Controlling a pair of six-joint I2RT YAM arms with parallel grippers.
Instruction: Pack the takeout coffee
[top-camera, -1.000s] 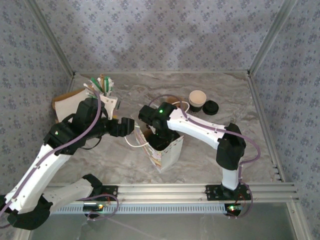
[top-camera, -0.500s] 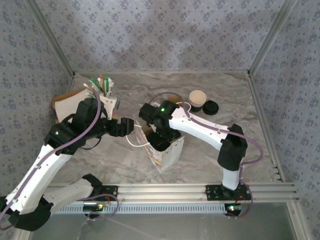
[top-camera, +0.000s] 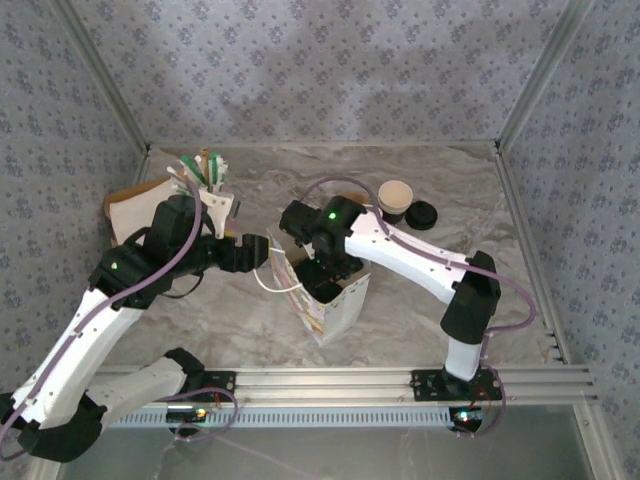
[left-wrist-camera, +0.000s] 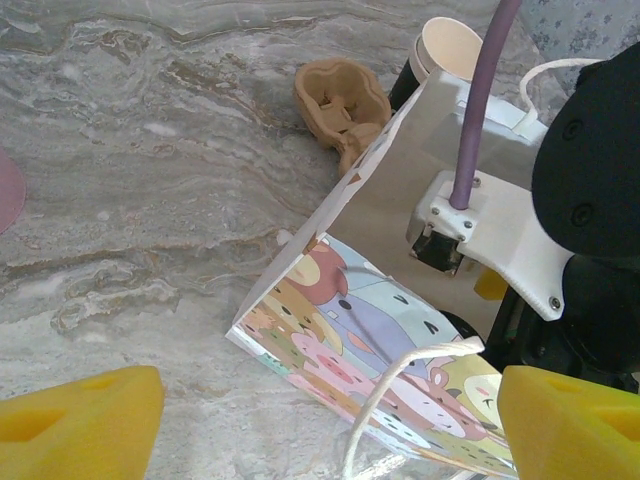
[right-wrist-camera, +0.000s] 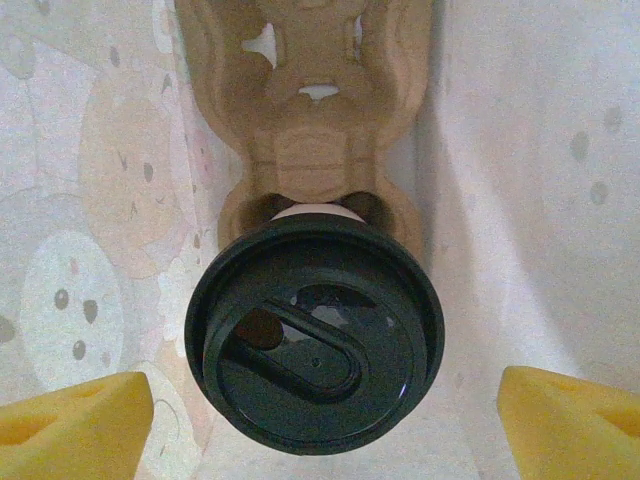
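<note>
The takeout coffee (right-wrist-camera: 315, 345), a cup under a round black lid, stands in a brown pulp carrier (right-wrist-camera: 305, 130) inside the white bag (top-camera: 338, 305). My right gripper (right-wrist-camera: 320, 420) hangs open above it, its yellow pads (right-wrist-camera: 70, 420) wide apart and clear of the lid. From above, the right gripper (top-camera: 325, 272) is at the bag's mouth. My left gripper (left-wrist-camera: 330, 420) is open beside the bag's cartoon-printed side (left-wrist-camera: 380, 330), with the white rope handle (left-wrist-camera: 400, 385) looping up between its pads. The left gripper (top-camera: 262, 252) sits just left of the bag.
An unlidded paper cup (top-camera: 394, 198) and a loose black lid (top-camera: 421, 215) stand at the back right. Another brown carrier (left-wrist-camera: 340, 95) lies behind the bag. A pink cup of sticks (top-camera: 205, 172) and flat paper (top-camera: 128, 212) are at the back left.
My right arm has drawn up and back a little from the bag's mouth, and the bag's left wall has barely moved. The left arm has stayed in place.
</note>
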